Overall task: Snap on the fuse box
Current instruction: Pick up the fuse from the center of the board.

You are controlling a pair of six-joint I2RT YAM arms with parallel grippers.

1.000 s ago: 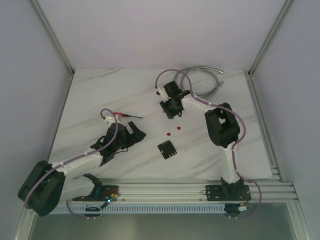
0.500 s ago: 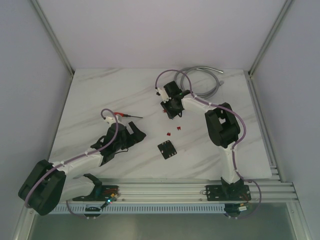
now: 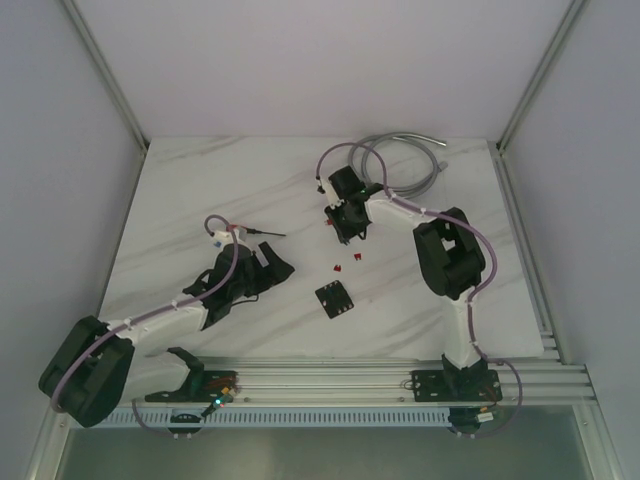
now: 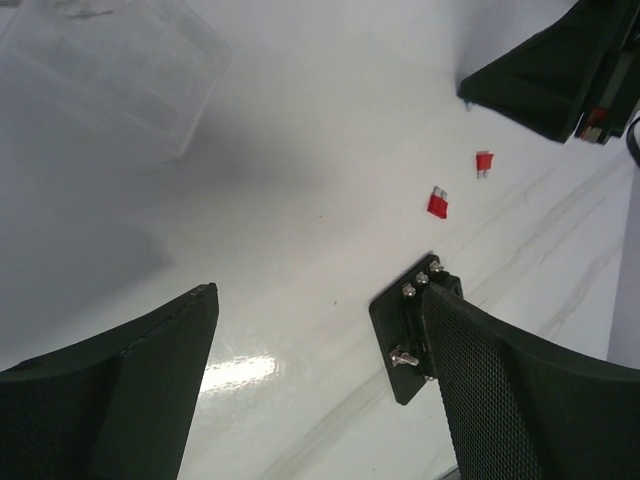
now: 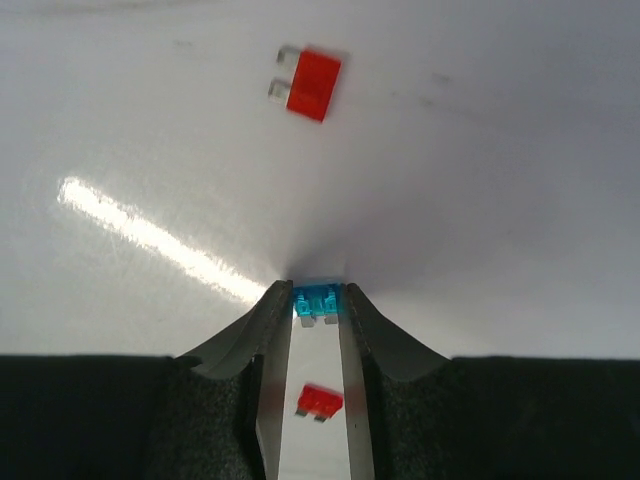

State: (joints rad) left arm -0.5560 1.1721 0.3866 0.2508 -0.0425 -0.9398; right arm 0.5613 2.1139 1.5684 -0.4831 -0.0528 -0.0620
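Observation:
The fuse box (image 3: pixel 335 299), a small black square block, lies on the white table in front of the arms. In the left wrist view the fuse box (image 4: pixel 403 338) shows its screws and is partly hidden behind my right finger. My left gripper (image 3: pixel 268 268) hovers open to the left of it, nothing between its fingers (image 4: pixel 320 300). My right gripper (image 3: pixel 346 226) points down at the table further back. In its wrist view it (image 5: pixel 318 292) is shut on a tiny blue fuse (image 5: pixel 318 300) at the table surface.
Two loose red fuses (image 3: pixel 338 268) (image 3: pixel 354 261) lie between the fuse box and the right gripper. One more red fuse lies by the right fingers. A screwdriver (image 3: pixel 262 232) lies behind the left arm, a grey cable (image 3: pixel 415 170) at the back right, a clear plastic box (image 4: pixel 100 70) left.
The right jaws have narrowed onto the blue fuse. The left arm has barely moved, its cable still by the screwdriver's handle.

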